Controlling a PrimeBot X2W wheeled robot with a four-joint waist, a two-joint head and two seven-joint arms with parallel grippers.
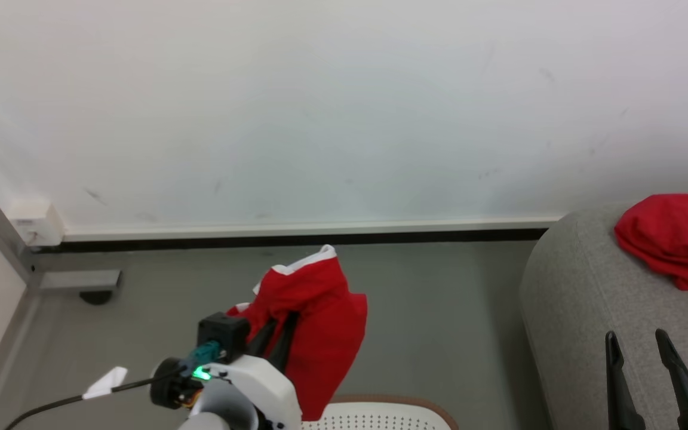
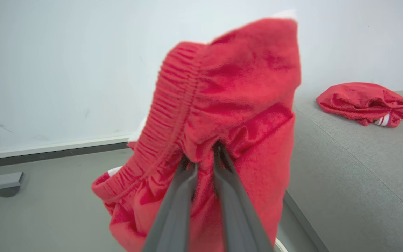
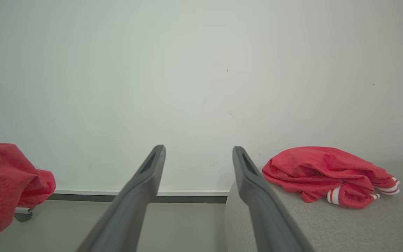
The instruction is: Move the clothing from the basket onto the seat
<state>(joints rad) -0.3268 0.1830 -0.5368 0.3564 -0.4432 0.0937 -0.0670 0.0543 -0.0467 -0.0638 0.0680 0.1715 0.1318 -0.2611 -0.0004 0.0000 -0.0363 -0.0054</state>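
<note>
Held garment [image 2: 229, 91]: bright red soft knit w/ fine nubby surface, bunching into loose folds. A ribbed, gathered elastic band is running down its left side in the left wrist view, and white trim is peeking at the top edge. Second garment [image 1: 672, 236]: same red fabric, lying crumpled in a low rounded heap, w/ white-and-red striped cuffs poking out at its right end. Seat [image 1: 577, 298]: light grey coarse woven upholstery, rounded corner, flat top. Basket [image 1: 415, 402]: white plastic w/ rows of small round holes under a brown rounded rim, showing at the bottom edge of the head view. Wall [image 1: 344, 107] is looking matte white w/ faint scuffs. It's meeting a smooth grey floor [image 1: 439, 310] at a pale skirting [image 1: 320, 229] w/ a dark strip under it.

Left gripper [image 2: 203, 159]: the long dark fingers are pinching nearly together on a fold of the held garment, approx mid-cloth. The fabric is draping up over and down around the tips, hanging above the floor left of the seat. Its lower edge is showing just beside the basket's rim; can't tell if touching.

Right gripper [image 1: 635, 337]: fingers are standing wide apart, nothing between them, hovering over the seat's near part. The second garment is resting on the seat top, well apart from this gripper, beyond and to its right.
</note>
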